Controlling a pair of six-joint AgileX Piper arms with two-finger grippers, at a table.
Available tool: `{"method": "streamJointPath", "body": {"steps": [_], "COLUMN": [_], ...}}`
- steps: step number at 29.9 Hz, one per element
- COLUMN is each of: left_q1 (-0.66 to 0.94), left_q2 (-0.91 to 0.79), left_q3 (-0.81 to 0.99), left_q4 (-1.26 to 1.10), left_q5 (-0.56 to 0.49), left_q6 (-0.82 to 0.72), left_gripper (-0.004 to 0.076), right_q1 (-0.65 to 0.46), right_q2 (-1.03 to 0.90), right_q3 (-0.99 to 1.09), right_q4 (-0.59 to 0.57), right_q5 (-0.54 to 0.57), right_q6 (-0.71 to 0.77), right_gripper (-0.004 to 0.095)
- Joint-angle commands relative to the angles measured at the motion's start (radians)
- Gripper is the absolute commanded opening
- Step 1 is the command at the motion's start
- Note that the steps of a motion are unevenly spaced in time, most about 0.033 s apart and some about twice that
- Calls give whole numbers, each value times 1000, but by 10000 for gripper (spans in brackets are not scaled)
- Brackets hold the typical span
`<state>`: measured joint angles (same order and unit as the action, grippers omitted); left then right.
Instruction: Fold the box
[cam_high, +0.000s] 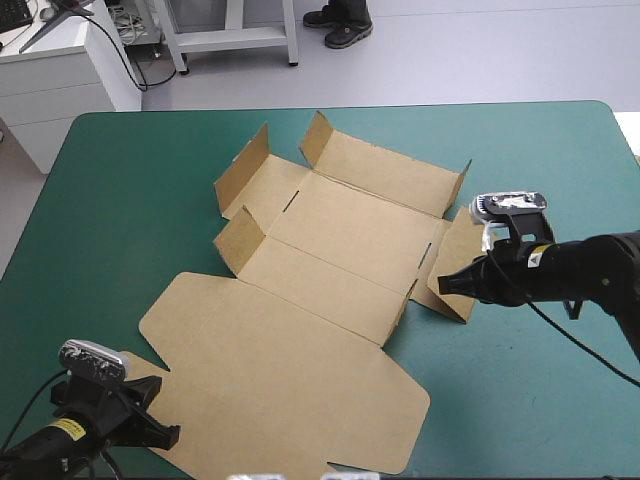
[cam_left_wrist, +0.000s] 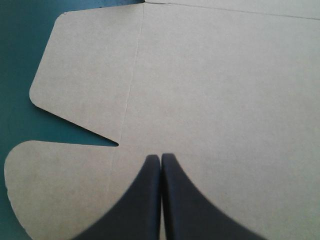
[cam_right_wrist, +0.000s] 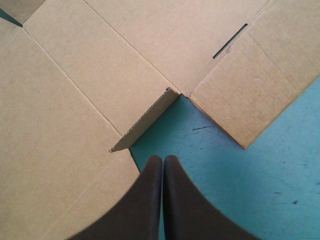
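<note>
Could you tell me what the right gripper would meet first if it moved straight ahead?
Most likely the small raised flap of the box, just past a strip of teal-green cover; depth is hard to judge.

The box (cam_left_wrist: 210, 90) runs off both wrist views' edges, most of it out of sight.

box (cam_high: 300, 300) plain brown; cover (cam_high: 130, 180) teal-green; left end effector (cam_left_wrist: 161, 159), right end effector (cam_right_wrist: 163, 159) black

We see bright, even light from above. The raised flaps of the box (cam_high: 300, 330) throw short, soft shadows on the teal-green desk (cam_high: 130, 200); a faint shadow darkens the board around the left fingers (cam_left_wrist: 145, 200).
</note>
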<state>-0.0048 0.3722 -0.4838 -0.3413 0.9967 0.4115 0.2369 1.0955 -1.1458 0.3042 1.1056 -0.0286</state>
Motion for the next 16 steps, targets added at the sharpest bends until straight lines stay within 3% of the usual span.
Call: {"method": "streamJointPath", "body": {"steps": [1, 11, 16], "left_q1": [-4, -4, -4], "left_q2": [11, 11, 11], "left_q3": [-35, -35, -35], "left_q4": [-39, -39, -37], "left_q5": [-47, -49, -49], "left_q6": [-1, -1, -1], "left_gripper": [-8, -8, -8], "right_q1": [28, 86, 86], "right_q2": [54, 187, 263], "right_q3": [-44, -44, -44], "right_q4": [26, 27, 93], "right_q5": [-4, 36, 145], "right_q6": [75, 310, 339], "right_gripper": [5, 12, 165]}}
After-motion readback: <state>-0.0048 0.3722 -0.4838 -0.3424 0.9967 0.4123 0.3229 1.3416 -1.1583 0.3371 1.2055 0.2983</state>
